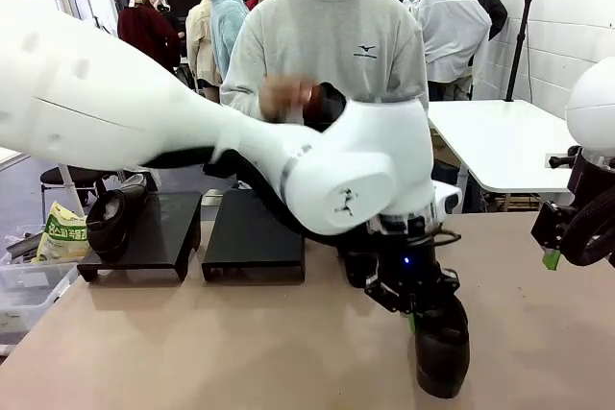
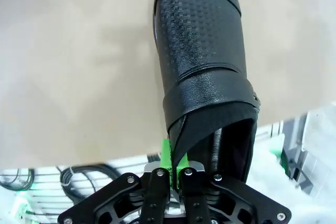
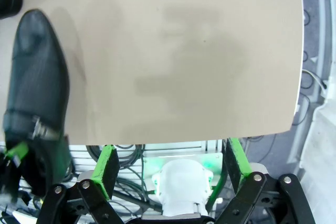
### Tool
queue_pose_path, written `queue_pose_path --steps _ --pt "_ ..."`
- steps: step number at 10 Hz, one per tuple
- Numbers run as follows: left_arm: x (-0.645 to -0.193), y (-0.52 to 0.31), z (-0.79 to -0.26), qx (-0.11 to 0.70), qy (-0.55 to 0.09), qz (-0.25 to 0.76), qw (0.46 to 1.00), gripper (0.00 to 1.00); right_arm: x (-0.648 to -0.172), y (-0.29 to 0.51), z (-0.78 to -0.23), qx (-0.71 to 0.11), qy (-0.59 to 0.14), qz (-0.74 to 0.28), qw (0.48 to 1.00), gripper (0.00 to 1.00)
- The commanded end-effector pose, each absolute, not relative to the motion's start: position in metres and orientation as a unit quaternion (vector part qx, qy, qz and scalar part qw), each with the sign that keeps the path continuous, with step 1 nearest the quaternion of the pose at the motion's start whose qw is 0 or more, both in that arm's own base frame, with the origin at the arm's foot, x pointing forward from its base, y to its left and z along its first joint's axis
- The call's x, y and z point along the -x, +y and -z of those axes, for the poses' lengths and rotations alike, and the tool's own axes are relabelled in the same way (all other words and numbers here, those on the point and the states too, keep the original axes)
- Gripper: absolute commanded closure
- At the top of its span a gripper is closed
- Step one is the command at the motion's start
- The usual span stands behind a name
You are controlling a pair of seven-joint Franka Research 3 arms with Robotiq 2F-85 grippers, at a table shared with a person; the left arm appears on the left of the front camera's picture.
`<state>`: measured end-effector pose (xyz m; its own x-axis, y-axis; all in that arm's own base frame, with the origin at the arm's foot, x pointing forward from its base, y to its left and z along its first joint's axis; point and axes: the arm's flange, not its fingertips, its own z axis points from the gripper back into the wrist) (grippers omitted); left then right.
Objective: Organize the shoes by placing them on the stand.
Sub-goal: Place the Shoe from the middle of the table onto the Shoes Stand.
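The desk [image 1: 192, 362] bore 2 black stands [image 1: 252, 237], with 1 stored shoe [image 1: 115, 220] on the left one. A second shoe [image 2: 202, 66] hung in the air near the front edge, and the left gripper [image 2: 173, 161] was clamped on its collar. The right gripper [image 3: 169, 148] hung with jaws apart. The grasp seemed done; the next move would be carrying it to a stand.

White block wall [image 1: 567, 7], white side table [image 1: 500, 141], tan tabletop [image 1: 192, 352]
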<state>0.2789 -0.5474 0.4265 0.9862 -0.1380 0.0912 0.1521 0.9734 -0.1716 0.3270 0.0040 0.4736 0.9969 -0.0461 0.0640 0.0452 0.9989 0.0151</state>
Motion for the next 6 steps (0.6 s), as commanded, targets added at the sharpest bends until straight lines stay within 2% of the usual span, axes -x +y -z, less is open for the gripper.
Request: queue_pose_path --steps 1,3,6 --pt "-0.253 -0.498 -0.472 0.1 -0.056 0.087 0.99 1.0 -0.326 0.003 -0.473 -0.008 -0.03 0.019 0.999 0.0" --pt "-0.233 -0.46 -0.503 0.097 -0.043 0.104 0.989 1.0 -0.326 0.003 -0.473 -0.008 -0.03 0.019 0.999 0.0" --pt "-0.21 -0.386 -0.536 0.121 -0.065 0.136 0.981 1.0 -0.326 0.003 -0.473 -0.008 -0.03 0.019 0.999 0.0"
